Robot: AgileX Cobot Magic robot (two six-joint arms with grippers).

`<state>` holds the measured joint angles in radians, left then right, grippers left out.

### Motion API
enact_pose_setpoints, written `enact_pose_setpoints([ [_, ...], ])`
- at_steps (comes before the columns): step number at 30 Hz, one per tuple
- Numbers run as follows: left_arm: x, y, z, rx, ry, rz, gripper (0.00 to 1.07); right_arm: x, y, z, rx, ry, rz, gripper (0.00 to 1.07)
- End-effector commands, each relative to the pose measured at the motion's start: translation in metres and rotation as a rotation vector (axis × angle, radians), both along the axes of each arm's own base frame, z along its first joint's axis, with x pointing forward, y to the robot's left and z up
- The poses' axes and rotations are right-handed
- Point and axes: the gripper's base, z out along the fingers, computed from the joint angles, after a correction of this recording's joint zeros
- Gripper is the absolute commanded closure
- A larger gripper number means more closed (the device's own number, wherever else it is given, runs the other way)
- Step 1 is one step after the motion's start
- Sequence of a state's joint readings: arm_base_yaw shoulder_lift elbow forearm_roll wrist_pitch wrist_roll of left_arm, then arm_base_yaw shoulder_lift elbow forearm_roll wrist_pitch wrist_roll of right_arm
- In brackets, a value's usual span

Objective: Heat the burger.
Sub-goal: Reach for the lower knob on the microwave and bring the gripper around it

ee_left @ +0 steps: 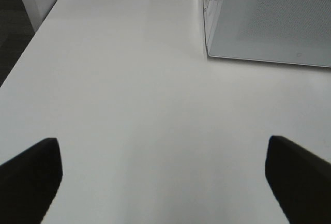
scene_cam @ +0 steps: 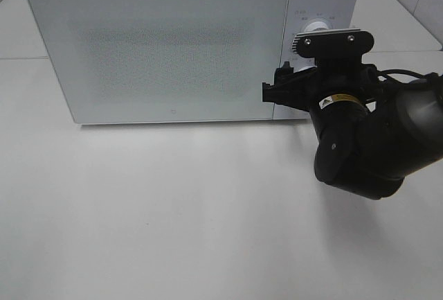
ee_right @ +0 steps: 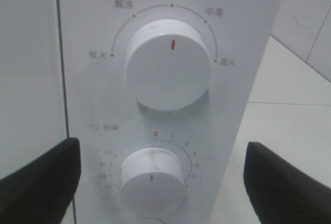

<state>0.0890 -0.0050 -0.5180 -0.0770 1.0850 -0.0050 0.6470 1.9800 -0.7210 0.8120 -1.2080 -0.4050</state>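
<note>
Nearest the high camera looms the dark right arm [scene_cam: 367, 154], reaching in from the right to the control strip of the white microwave [scene_cam: 166, 50] that stands on the pale surface [scene_cam: 173, 231]. The right jaws stand open and hold nothing. In the wrist view they flank the lower dial [ee_right: 152, 180], the timer, without touching it. Above it sits the larger power dial [ee_right: 168, 63], its red mark pointing straight up to the middle setting. The timer's own mark seems to sit toward the red zero, though the frame cuts off part of that dial, so this is not certain. The door [scene_cam: 159, 43] is shut. The burger shows in no view, and the speckled door panel lets nothing through, so it is most likely already inside. The left jaws hang spread wide over bare surface beside the microwave's left front corner [ee_left: 209, 53], gripping nothing. The step in hand looks to be starting the heat. The next move calls for the right jaws to advance squarely onto the timer dial, close on its rim, and twist it off zero without slipping or nudging the power dial above.
</note>
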Motion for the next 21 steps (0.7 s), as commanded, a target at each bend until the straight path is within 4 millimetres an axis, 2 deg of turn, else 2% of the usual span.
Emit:
enact_pose_setpoints([
  [1, -0.002, 0.000, 0.001, 0.000, -0.029, 0.003, 0.06, 0.006, -0.001, 0.007, -0.001, -0.090, -0.027, 0.31],
  [10, -0.002, 0.000, 0.001, 0.000, -0.029, 0.003, 0.06, 0.008, 0.001, 0.007, 0.046, -0.100, -0.035, 0.31],
  [15, -0.002, 0.000, 0.001, 0.000, -0.029, 0.003, 0.06, 0.013, 0.004, -0.009, 0.052, -0.079, -0.038, 0.31],
  [21, -0.002, 0.000, 0.001, 0.000, -0.029, 0.003, 0.06, 0.017, 0.007, -0.011, 0.057, -0.083, -0.042, 0.31],
])
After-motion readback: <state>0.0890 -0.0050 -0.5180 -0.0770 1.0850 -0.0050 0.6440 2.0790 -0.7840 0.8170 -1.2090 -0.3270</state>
